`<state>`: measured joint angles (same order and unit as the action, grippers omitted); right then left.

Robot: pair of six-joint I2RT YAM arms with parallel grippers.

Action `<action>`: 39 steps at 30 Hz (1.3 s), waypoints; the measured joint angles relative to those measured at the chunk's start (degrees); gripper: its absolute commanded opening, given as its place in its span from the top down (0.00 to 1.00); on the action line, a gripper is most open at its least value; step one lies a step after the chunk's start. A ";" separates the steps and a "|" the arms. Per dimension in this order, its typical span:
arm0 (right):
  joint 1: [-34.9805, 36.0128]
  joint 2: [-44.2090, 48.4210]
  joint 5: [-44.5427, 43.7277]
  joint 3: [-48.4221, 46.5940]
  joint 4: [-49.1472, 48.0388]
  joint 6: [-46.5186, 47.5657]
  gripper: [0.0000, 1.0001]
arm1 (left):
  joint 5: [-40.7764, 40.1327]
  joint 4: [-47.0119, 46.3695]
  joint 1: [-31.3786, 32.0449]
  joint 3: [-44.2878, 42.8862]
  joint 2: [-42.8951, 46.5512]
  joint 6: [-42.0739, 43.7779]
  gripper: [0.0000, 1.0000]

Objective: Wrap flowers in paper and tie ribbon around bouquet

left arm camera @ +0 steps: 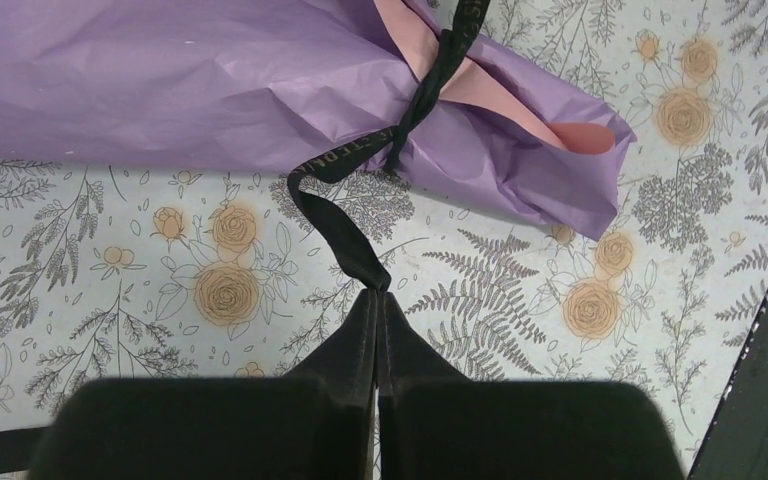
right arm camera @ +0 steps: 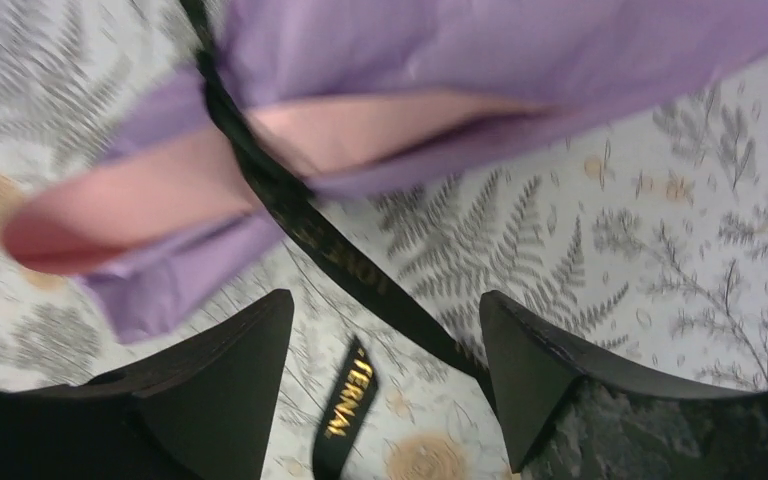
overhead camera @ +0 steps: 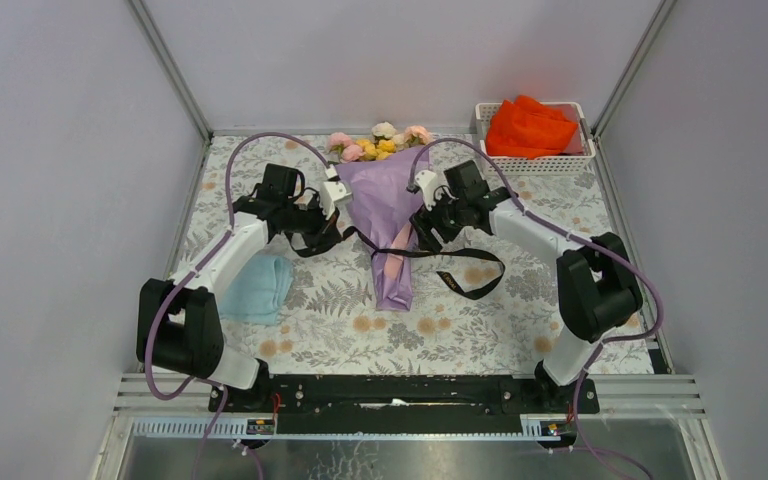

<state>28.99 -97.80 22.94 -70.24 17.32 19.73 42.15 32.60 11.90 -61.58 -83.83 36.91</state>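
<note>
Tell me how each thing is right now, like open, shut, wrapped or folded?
flowers, wrapped, heads poking out the far end.
paper, rolled into a cone round the flowers.
ribbon, cinched round the paper's narrow part, one end pinched.
left end effector, shut on the ribbon.
right end effector, open, ribbon passing between its fingers.
blue cloth, folded.
orange cloth, crumpled in the basket.

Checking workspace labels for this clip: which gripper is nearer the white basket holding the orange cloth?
Right. The right gripper sits at the bouquet's right side, with the basket beyond it toward the far right corner; the left gripper is across the bouquet, pinching the ribbon.
</note>
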 measured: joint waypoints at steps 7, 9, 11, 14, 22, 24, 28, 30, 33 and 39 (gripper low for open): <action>-0.61 -3.93 -3.41 2.40 3.37 10.19 0.17 | -1.70 -2.78 0.00 0.37 -0.09 -3.67 1.00; -0.59 -6.08 -2.82 1.55 3.74 11.96 0.19 | -2.58 -3.89 0.00 0.74 -0.11 -4.17 1.00; -0.57 -9.09 -2.03 -0.22 4.22 13.11 0.26 | -3.58 -5.11 0.00 1.07 -0.11 -4.55 1.00; -0.55 -12.76 -0.94 -1.62 4.46 13.57 0.82 | -5.86 -7.82 0.00 1.62 -0.20 -5.14 1.00; -0.15 -11.32 -0.46 1.53 4.22 3.39 1.00 | -22.91 -21.88 -0.13 2.69 -7.65 -3.80 1.00; 0.35 -8.96 0.66 4.94 4.04 -1.14 1.00 | -27.47 -24.15 -0.79 2.03 -11.67 -3.23 1.00; 2.34 -4.20 2.95 11.65 2.84 -9.99 1.00 | -32.54 -25.22 -3.93 -1.62 -20.24 -2.91 1.00; 3.08 -1.70 4.39 14.67 1.29 -13.84 1.00 | -33.31 -25.24 -5.38 -2.64 -22.25 -2.91 1.00; 3.26 0.90 5.66 17.70 2.10 -17.49 1.00 | -35.65 -25.22 -7.21 -2.97 -22.84 -2.14 1.00; 3.21 0.87 6.95 18.67 5.20 -19.58 1.00 | -38.16 -25.24 -8.41 -1.77 -21.29 0.92 1.00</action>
<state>32.21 -96.92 29.89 -51.57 22.52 0.14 3.99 7.35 3.49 -63.35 -105.12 37.82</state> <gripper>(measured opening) 0.011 0.006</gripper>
